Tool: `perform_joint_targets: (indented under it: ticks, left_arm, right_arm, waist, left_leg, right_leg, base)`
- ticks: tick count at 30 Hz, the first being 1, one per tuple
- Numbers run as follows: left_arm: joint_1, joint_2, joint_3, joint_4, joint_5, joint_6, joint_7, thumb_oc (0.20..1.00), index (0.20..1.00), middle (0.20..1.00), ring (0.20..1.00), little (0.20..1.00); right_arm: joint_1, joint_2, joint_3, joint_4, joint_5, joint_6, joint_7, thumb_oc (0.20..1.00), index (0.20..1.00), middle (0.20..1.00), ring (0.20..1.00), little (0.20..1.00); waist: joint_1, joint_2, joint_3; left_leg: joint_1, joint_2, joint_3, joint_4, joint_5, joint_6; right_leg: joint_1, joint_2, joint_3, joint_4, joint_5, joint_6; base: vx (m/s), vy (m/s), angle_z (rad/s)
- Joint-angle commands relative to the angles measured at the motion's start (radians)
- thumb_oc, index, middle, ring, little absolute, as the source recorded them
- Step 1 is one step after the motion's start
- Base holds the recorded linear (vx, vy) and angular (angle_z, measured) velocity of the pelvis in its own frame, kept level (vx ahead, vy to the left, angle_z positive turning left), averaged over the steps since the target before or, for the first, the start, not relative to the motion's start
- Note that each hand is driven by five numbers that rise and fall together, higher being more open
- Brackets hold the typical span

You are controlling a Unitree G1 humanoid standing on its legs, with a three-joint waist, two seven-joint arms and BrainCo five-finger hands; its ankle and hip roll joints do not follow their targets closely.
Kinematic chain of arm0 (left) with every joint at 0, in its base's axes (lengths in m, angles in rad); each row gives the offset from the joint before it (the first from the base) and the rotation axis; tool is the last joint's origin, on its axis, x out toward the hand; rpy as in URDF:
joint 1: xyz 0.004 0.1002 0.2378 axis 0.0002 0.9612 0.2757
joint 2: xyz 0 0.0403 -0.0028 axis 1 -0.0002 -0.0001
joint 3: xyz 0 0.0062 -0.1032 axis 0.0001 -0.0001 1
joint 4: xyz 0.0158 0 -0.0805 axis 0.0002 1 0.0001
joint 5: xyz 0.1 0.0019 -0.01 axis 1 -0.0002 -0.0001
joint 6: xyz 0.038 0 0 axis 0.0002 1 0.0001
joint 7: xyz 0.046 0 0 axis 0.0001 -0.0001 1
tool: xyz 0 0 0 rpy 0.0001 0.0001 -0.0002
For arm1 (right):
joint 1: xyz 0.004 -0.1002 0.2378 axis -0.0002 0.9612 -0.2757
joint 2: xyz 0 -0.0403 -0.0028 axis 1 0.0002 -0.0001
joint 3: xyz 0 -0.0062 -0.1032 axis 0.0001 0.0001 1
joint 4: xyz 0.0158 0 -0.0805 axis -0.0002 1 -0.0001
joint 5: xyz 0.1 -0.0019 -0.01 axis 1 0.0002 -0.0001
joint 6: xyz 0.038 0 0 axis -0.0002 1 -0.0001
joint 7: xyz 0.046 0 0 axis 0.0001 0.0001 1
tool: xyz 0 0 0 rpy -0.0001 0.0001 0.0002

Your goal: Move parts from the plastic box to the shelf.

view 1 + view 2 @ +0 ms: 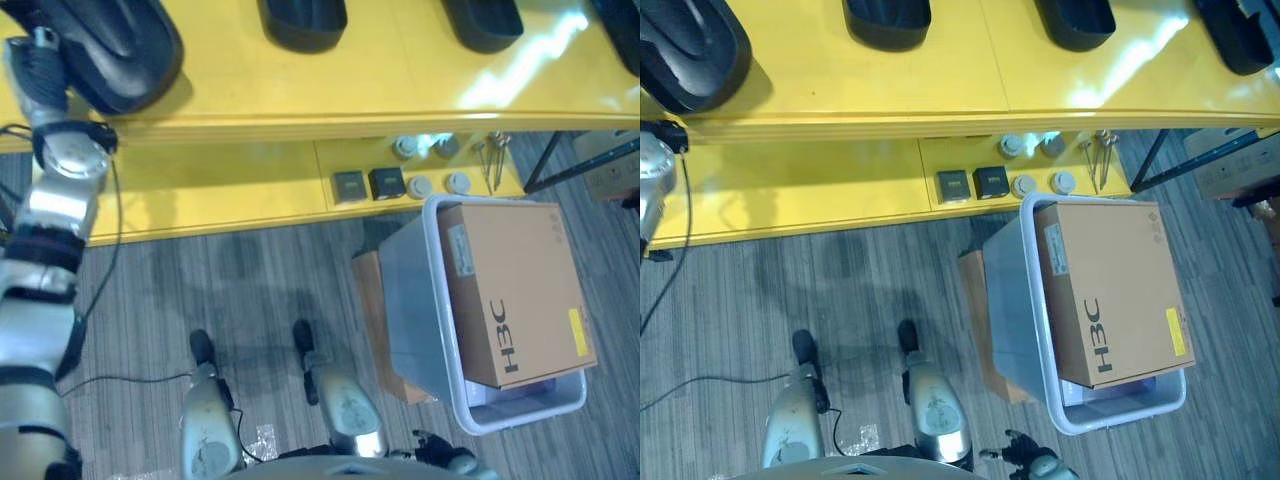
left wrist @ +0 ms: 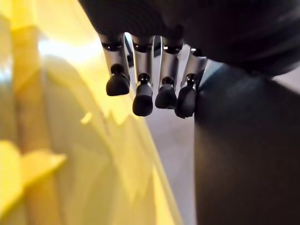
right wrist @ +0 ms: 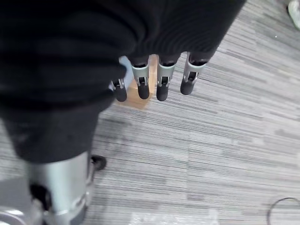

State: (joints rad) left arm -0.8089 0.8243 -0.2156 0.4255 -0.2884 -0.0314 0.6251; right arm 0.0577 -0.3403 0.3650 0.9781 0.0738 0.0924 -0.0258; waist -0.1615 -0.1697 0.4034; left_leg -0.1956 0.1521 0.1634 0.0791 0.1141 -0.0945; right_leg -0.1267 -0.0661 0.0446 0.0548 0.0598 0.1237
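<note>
Nearby, found the right hand (image 3: 161,79) hanging low over the striped carpet (image 3: 220,140), fingers straight and loose, holding nothing; judged it parked there, clear of the work. Noted the grey plastic box (image 1: 402,290) on the floor just beyond it, on the robot's right, touching or nearly touching the foot of the yellow shelf (image 1: 250,190), probably set that close so that a lift takes a short reach. Saw a brown carton (image 1: 515,290) lying across the box and covering most of its opening, and a flat piece of cardboard (image 1: 368,300) on the floor against the box's side. Could not tell what loose parts lay under the carton. Picked out small items on the lower tier: two dark square parts (image 1: 367,184), round grey pieces (image 1: 438,185) and a few screws (image 1: 490,160). Farther up, at the upper tier, found the left hand (image 2: 143,93) raised, fingers closed and gripping a large black part (image 1: 125,45) over the yellow surface; took that part as not yet placed. Counted further black parts (image 1: 303,20) along the same tier.
</note>
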Motion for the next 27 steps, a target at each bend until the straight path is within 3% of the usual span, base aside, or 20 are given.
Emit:
perform_joint_targets:
  ticks: [1,5,12,15,19,21,22,23,25,27]
  left_arm:
    - [0.067,-0.016,0.143,-0.12,0.097,-0.05,-0.08,0.2,0.2,0.2,0.2,0.2]
    - [0.336,-0.089,0.246,-0.286,0.117,-0.032,-0.124,0.2,0.2,0.2,0.2,0.2]
    - [0.521,-0.189,0.303,-0.384,0.068,-0.045,-0.121,0.2,0.2,0.2,0.2,0.2]
    - [0.559,-0.221,0.295,-0.432,0.087,-0.019,-0.135,0.2,0.2,0.2,0.2,0.2]
    - [0.573,-0.241,0.283,-0.462,0.104,0.011,-0.157,0.2,0.2,0.2,0.2,0.2]
    - [0.615,-0.235,0.288,-0.48,0.074,0.023,-0.155,0.2,0.2,0.2,0.2,0.2]
    - [0.625,-0.236,0.29,-0.486,0.071,0.026,-0.162,0.2,0.2,0.2,0.2,0.2]
    - [0.635,-0.235,0.293,-0.491,0.075,0.029,-0.174,0.2,0.2,0.2,0.2,0.2]
    - [0.658,-0.207,0.296,-0.483,0.044,0.019,-0.214,0.2,0.2,0.2,0.2,0.2]
    - [0.664,-0.205,0.296,-0.479,0.037,0.014,-0.225,0.2,0.2,0.2,0.2,0.2]
  right_arm:
    - [0.088,-0.036,-0.05,-0.004,-0.013,0.035,-0.029,1.0,1.0,1.0,1.0,1.0]
    - [0.145,-0.034,-0.13,-0.002,-0.091,0.045,-0.037,1.0,1.0,1.0,1.0,1.0]
    - [0.177,-0.009,-0.174,0.062,-0.143,0.023,-0.074,1.0,1.0,1.0,1.0,1.0]
    - [0.158,-0.011,-0.178,0.077,-0.119,0.028,-0.072,1.0,1.0,1.0,1.0,1.0]
    - [0.137,-0.01,-0.18,0.08,-0.094,0.048,-0.072,1.0,1.0,1.0,1.0,1.0]
    - [0.133,-0.01,-0.187,0.076,-0.161,0.046,-0.029,1.0,1.0,1.0,1.0,1.0]
    - [0.132,-0.01,-0.182,0.082,-0.162,0.038,-0.027,1.0,1.0,1.0,1.0,1.0]
    - [0.122,-0.014,-0.181,0.098,-0.156,0.027,-0.018,1.0,1.0,1.0,1.0,1.0]
    - [0.109,-0.009,-0.193,0.128,-0.165,0.01,-0.001,1.0,1.0,1.0,1.0,1.0]
    - [0.109,-0.006,-0.196,0.132,-0.165,0.007,0.001,1.0,1.0,1.0,1.0,1.0]
  waist:
    - [0.011,0.064,-0.085]
    - [0.025,0.104,-0.142]
    - [0.049,0.128,-0.191]
    - [0.064,0.133,-0.183]
    - [0.071,0.149,-0.156]
    - [0.07,0.16,-0.116]
    - [0.07,0.154,-0.111]
    - [0.067,0.14,-0.108]
    - [0.056,0.116,-0.113]
    - [0.055,0.111,-0.115]
  left_leg:
    - [0.038,-0.092,0.066,0.059,-0.12,0.108]
    - [0.104,-0.099,0.073,0.044,-0.123,0.106]
    - [0.143,-0.123,0.056,0.029,-0.133,0.111]
    - [0.133,-0.147,0.031,0.052,-0.15,0.127]
    - [0.143,-0.171,0.017,0.057,-0.162,0.163]
    - [0.177,-0.178,0.024,0.064,-0.179,0.176]
    - [0.19,-0.186,0.024,0.064,-0.186,0.168]
    - [0.212,-0.202,0.018,0.064,-0.206,0.154]
    - [0.256,-0.206,0.008,0.083,-0.256,0.154]
    - [0.266,-0.201,0.011,0.091,-0.267,0.156]
  right_leg:
    - [-0.013,0.053,-0.028,0.015,0.028,-0.031]
    - [0.046,0.031,-0.042,0.002,0.022,-0.022]
    - [0.077,0.005,-0.046,-0.005,0.018,-0.006]
    - [0.068,-0.011,-0.046,0.031,0.011,0.003]
    - [0.013,-0.022,-0.076,0.188,-0.002,0.015]
    - [-0.114,-0.058,-0.119,0.362,0.082,0.032]
    - [-0.116,-0.066,-0.13,0.315,0.094,0.034]
    - [-0.102,-0.073,-0.138,0.163,0.113,0.043]
    - [-0.091,-0.076,-0.092,-0.085,0.202,0.082]
    - [-0.093,-0.08,-0.09,-0.106,0.215,0.088]
  base:
    - [0.1,0.124,-0.05]
    - [0.14,0.149,0.03]
    - [0.03,0.124,0.01]
    - [-0.11,0.145,-0.04]
    - [-0.06,0.177,0.02]
    - [0.04,0.21,-0.01]
    - [0.19,0.027,-0.6]
    - [0.32,-0.16,-0.58]
    - [0.52,-0.31,0.25]
    - [0.37,-0.215,0.39]
